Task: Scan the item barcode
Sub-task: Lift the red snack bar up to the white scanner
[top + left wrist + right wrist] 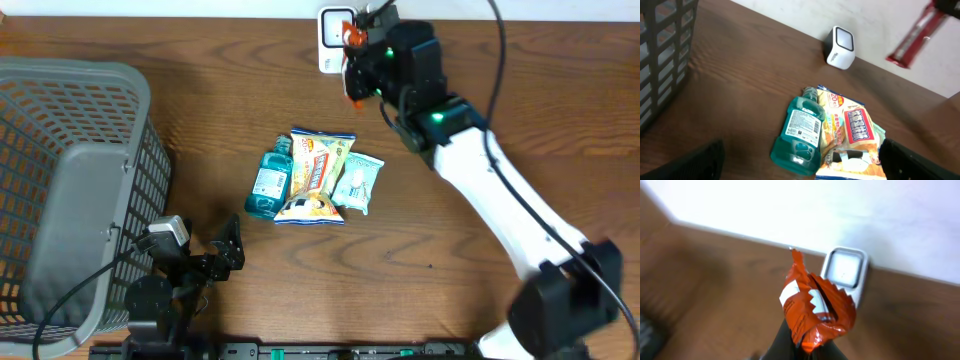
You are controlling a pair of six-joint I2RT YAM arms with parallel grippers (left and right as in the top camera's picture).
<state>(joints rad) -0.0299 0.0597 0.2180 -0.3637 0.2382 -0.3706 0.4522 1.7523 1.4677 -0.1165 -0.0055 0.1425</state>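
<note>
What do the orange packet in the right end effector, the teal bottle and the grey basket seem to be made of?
Orange packet: probably glossy plastic foil; crinkled, with a serrated edge.
Teal bottle: seemingly translucent tinted plastic, shiny highlights, paper-like label.
Grey basket: likely matte moulded plastic, open grid walls.

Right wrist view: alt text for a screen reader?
An orange-red snack packet, pinched in the right jaws at bottom centre, is held before a white barcode scanner. The scanner stands on a wooden table by a white wall.
</note>
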